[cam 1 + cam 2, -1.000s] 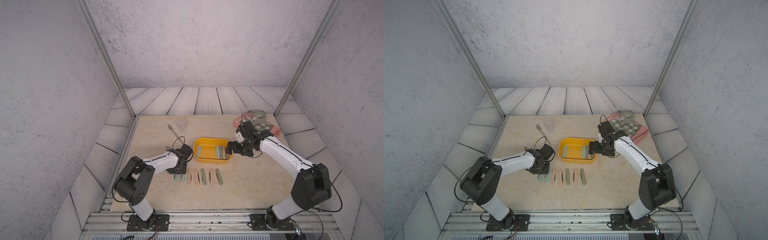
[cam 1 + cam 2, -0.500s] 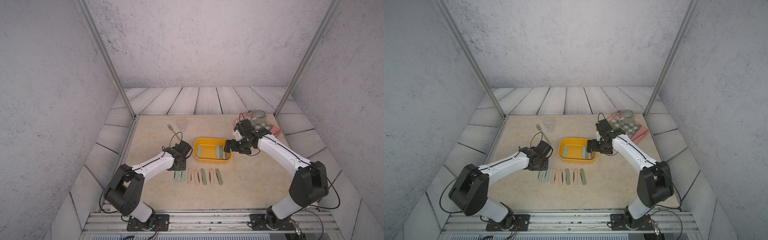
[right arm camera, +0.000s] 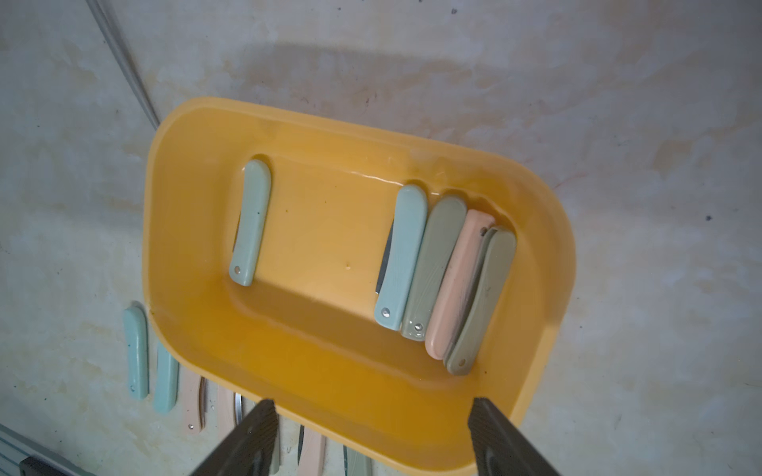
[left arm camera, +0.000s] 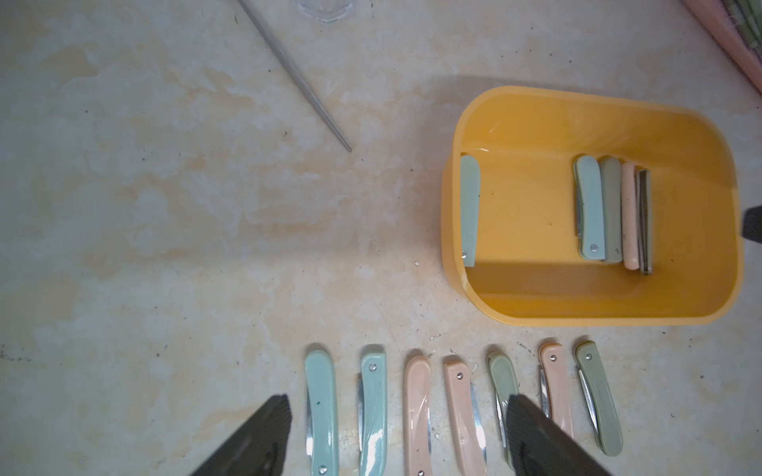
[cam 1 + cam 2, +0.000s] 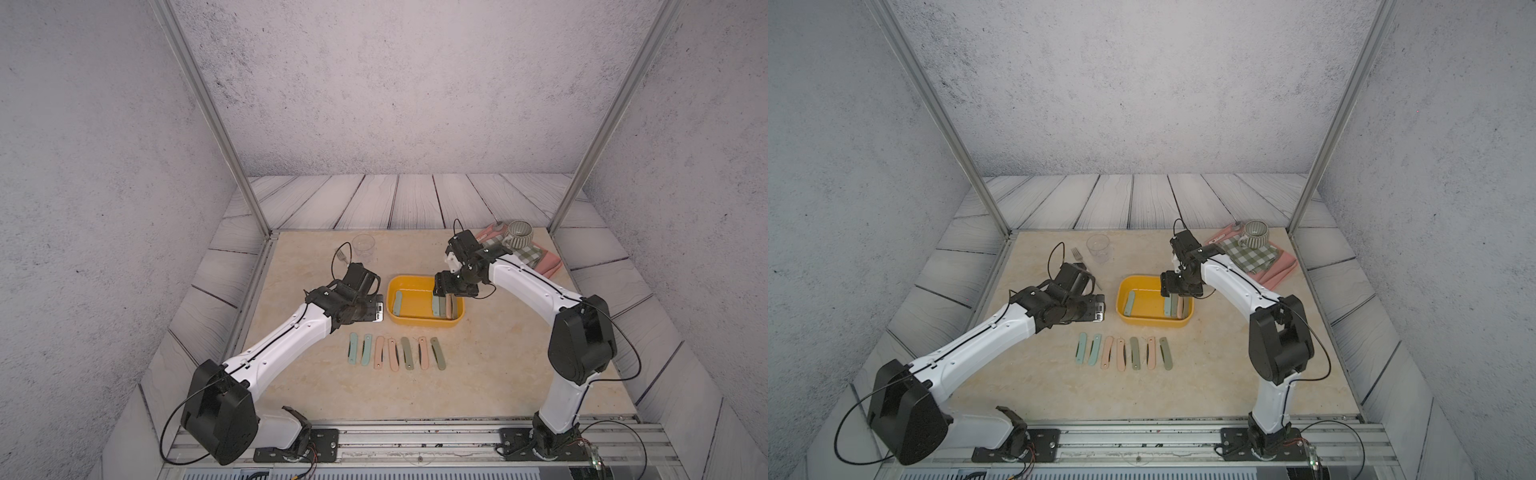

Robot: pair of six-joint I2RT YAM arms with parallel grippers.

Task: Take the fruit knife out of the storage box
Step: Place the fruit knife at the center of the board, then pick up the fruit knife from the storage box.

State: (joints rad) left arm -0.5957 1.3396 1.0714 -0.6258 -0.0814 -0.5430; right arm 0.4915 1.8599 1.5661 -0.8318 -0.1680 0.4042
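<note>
The yellow storage box [image 5: 419,323] [image 5: 1152,321] [image 4: 577,318] [image 3: 330,123] stands mid-table. One pale blue fruit knife [image 3: 250,222] [image 5: 397,302] lies at its left end. Several more folded knives, blue [image 3: 402,255], green and pink, are stacked at its right end. My right gripper [image 3: 373,412] [image 5: 446,291] [image 5: 1173,289] hovers open above that right end, holding nothing. My left gripper [image 4: 398,406] [image 5: 372,311] [image 5: 1096,311] is open and empty left of the box, above a row of several knives [image 5: 395,352] [image 5: 1123,352] on the table.
A clear glass [image 5: 363,245] and a fork [image 5: 341,254] lie behind the left gripper. At the back right a striped mug [image 5: 518,235] sits on a checked cloth over a pink cloth [image 5: 548,264]. Metal frame posts stand at the back corners.
My left gripper has opened and risen away from the left end of the knife row, toward the box. My right gripper has shifted slightly left over the box's right end.
</note>
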